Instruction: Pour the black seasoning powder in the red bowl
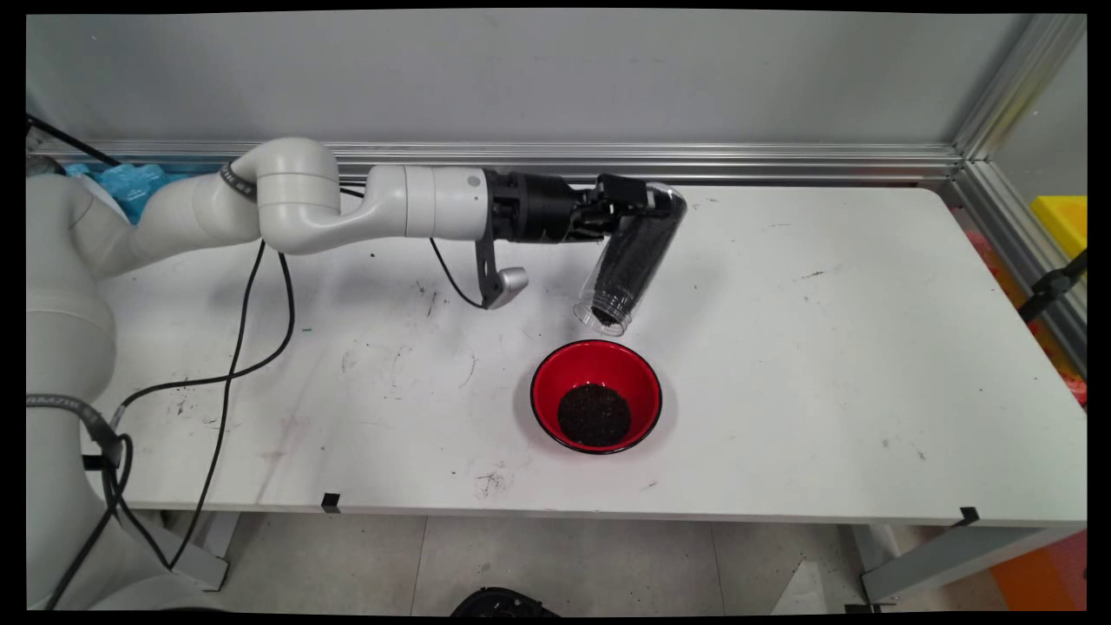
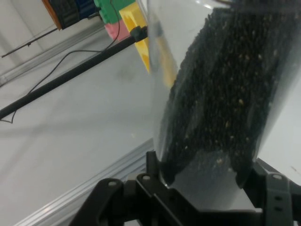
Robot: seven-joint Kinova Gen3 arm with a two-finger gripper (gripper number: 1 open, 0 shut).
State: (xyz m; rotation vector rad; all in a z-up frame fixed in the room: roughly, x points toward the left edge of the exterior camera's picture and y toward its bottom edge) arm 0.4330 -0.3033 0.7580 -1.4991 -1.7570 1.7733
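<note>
- Gripper (image 1: pixel 638 201) is clamped on the closed end of a clear plastic bottle (image 1: pixel 632 260), one finger on each side of it, as the hand view shows with the two black fingers (image 2: pixel 155 165) pressed against the bottle's wall.
- Bottle hangs in the air tilted, its closed end up at the gripper and its open mouth lower, pointing down toward the red bowl (image 1: pixel 596 396).
- Bottle's mouth is above and just behind the red bowl's far rim, not touching it.
- Dark fine grains (image 2: pixel 225 89) fill most of the bottle and reach down to its mouth.
- Red bowl stands upright on the white table (image 1: pixel 825 365), in front of the bottle; it has a black rim and a round heap of the same dark grains (image 1: pixel 594 415) on its bottom.
- Arm reaches level across the table from the left of the red bowl, behind it.
- Black cables (image 1: pixel 234 347) hang from the arm and trail over the table, well left of the red bowl.
- Scattered dark specks and scuffs mark the table around the red bowl.
</note>
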